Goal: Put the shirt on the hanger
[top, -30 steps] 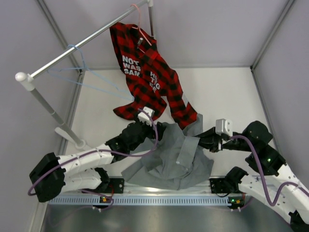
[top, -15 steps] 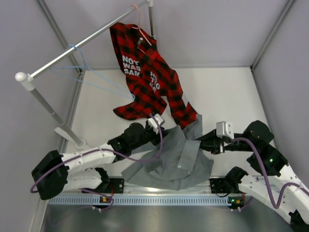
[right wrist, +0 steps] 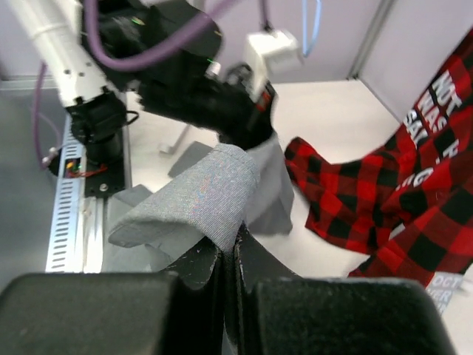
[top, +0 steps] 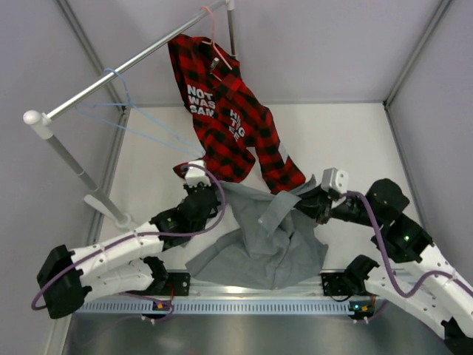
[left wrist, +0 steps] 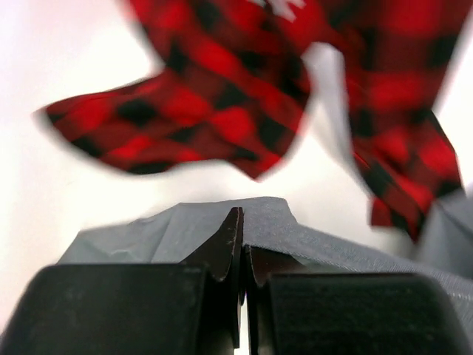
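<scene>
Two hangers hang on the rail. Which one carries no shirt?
The light-blue hanger, further left on the rail, is bare; the pink hanger carries the red plaid shirt.

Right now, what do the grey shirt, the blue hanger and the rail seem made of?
Grey shirt: soft woven cloth, matte; it creases and drapes in folds, and a fine weave shows in the right wrist view. Blue hanger: thin, probably plastic or coated wire; too slim to tell. Rail: likely metal tube, smooth with a pale sheen.
</scene>
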